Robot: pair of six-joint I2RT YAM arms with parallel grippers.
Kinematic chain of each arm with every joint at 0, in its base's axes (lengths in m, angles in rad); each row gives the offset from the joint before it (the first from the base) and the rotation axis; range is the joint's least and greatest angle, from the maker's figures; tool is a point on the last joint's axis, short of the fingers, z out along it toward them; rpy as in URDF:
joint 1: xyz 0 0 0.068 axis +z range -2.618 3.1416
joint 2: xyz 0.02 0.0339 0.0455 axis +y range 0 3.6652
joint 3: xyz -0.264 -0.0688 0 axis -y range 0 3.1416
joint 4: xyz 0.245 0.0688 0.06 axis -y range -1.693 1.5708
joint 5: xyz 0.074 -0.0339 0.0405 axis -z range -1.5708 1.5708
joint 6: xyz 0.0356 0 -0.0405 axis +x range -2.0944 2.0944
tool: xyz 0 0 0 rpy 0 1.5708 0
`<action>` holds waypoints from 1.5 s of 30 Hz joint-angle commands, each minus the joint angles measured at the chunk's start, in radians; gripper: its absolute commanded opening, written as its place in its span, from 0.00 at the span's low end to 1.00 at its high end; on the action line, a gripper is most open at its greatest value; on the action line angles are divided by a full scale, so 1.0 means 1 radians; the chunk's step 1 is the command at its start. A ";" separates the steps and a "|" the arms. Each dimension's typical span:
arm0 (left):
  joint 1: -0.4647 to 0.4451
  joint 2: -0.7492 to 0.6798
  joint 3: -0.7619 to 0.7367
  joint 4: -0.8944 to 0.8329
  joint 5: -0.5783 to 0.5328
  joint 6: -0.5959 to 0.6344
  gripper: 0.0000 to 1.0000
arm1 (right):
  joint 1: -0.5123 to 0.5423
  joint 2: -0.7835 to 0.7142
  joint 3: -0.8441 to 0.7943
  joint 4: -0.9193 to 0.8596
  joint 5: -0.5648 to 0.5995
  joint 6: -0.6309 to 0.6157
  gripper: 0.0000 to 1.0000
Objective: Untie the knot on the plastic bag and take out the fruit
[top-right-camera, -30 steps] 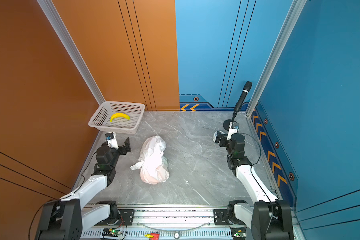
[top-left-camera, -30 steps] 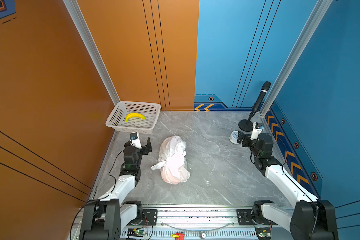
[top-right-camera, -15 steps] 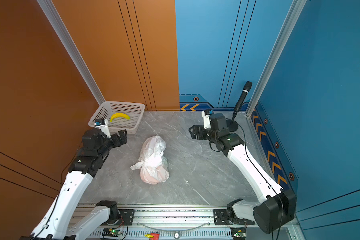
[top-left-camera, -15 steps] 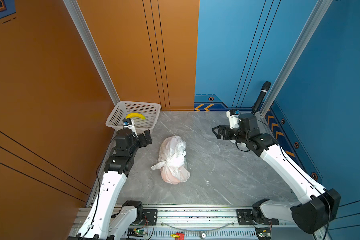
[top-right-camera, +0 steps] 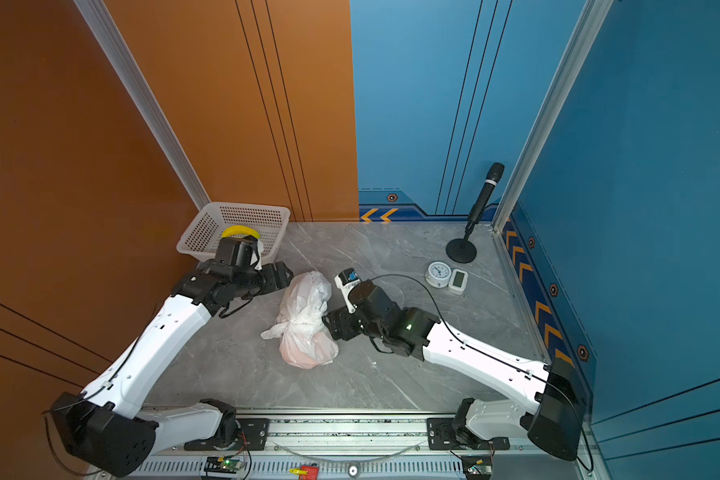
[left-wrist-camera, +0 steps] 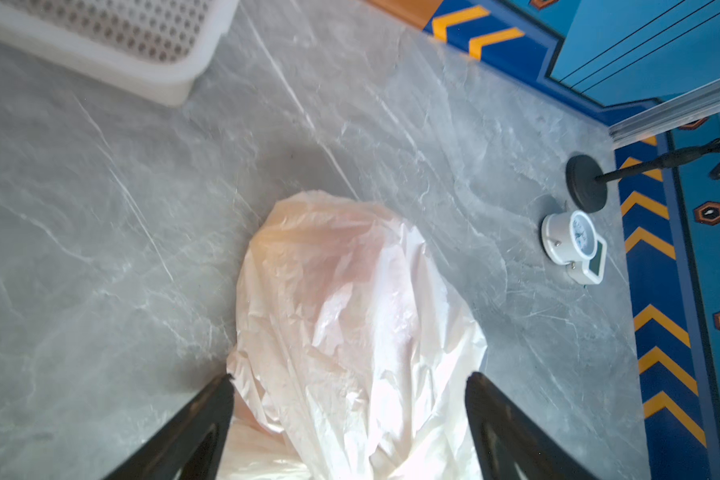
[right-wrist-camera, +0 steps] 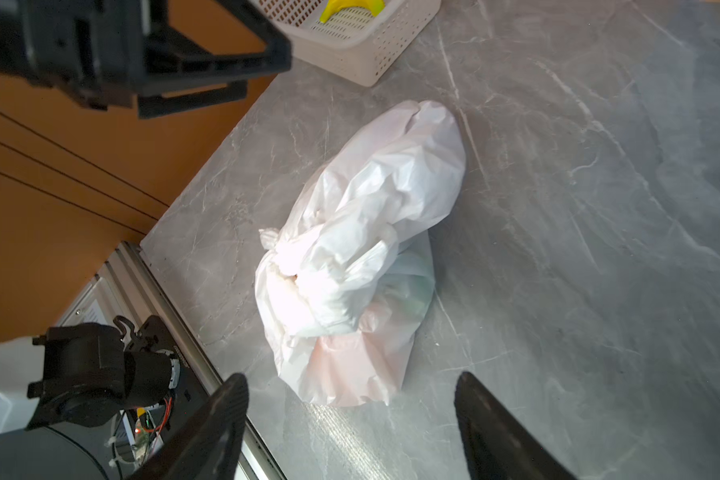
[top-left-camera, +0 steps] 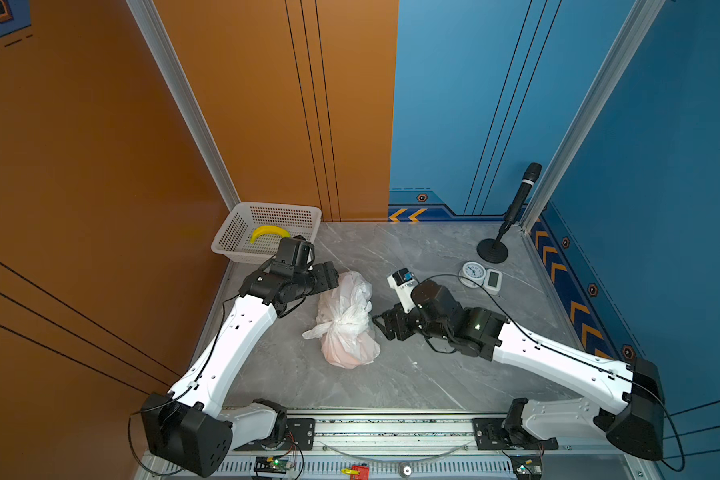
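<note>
On the grey table (top-left-camera: 433,374), the plastic bag (top-left-camera: 352,351) lies tied shut at the centre of both top views. The fruit (right-wrist-camera: 350,365) shows only as pink and green tints through the film. We judge the main risk to be a grab at the bag's loose body rather than its handles: the thin plastic could tear, or the whole bundle could drag and roll across the smooth top. The knot (top-left-camera: 346,323), mid-bag, looks tight, and pulling both ends would likely cinch it harder. The left gripper (top-left-camera: 331,279), at the bag's upper-left end, has its jaws wide apart, straddling the plastic in its wrist view; we cannot tell whether a finger touches. The right gripper (top-left-camera: 384,326), just right of the knot, is likewise spread and holds nothing.
</note>
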 commanded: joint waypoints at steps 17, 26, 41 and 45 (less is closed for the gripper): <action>-0.028 0.202 -0.012 -0.111 0.133 -0.050 0.61 | 0.220 0.356 -0.056 0.522 0.231 -0.285 0.78; -0.047 0.245 -0.017 -0.094 0.119 -0.027 0.38 | 0.219 0.416 -0.061 0.556 0.274 -0.251 0.55; -0.004 0.260 0.020 -0.094 0.104 -0.019 0.00 | 0.146 0.313 -0.159 0.493 0.226 -0.229 0.02; 0.012 0.272 0.035 -0.094 0.112 -0.018 0.00 | 0.126 0.262 -0.209 0.492 0.233 -0.223 0.02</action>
